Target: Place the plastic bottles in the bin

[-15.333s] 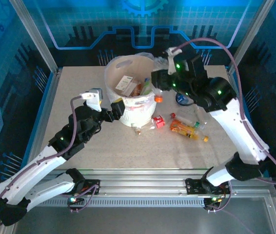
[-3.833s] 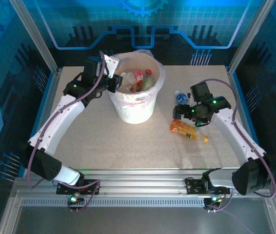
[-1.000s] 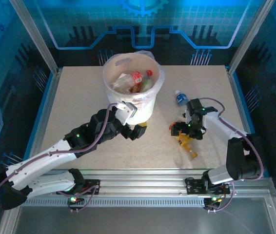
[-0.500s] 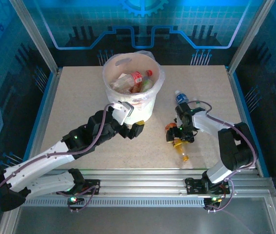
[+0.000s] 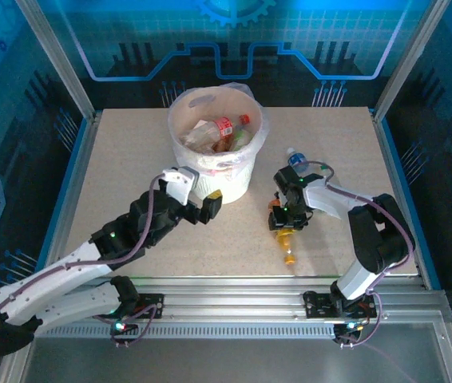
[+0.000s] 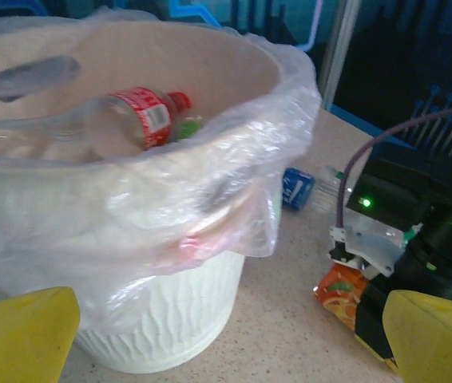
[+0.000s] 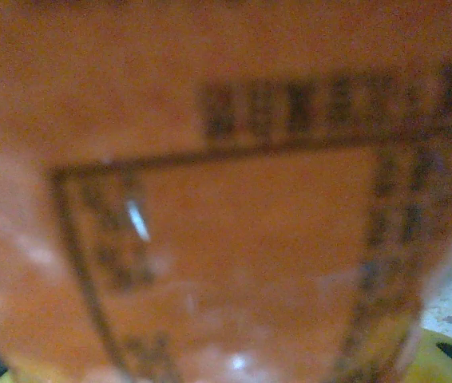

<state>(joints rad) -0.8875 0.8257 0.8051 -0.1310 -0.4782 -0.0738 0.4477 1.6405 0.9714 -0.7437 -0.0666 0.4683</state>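
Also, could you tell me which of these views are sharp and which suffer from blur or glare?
Right wrist: badly out of focus, the orange bottle too close, its label print unreadable. Left wrist: the bin fairly sharp, glare on its plastic liner, yellow fingertips soft. Top external: sharp, even light, blue cast on the backdrop.

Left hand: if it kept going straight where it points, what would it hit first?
Most likely the bin: the left hand is open and aims at its side wall, with nothing between them. Depth is hard to judge, though.
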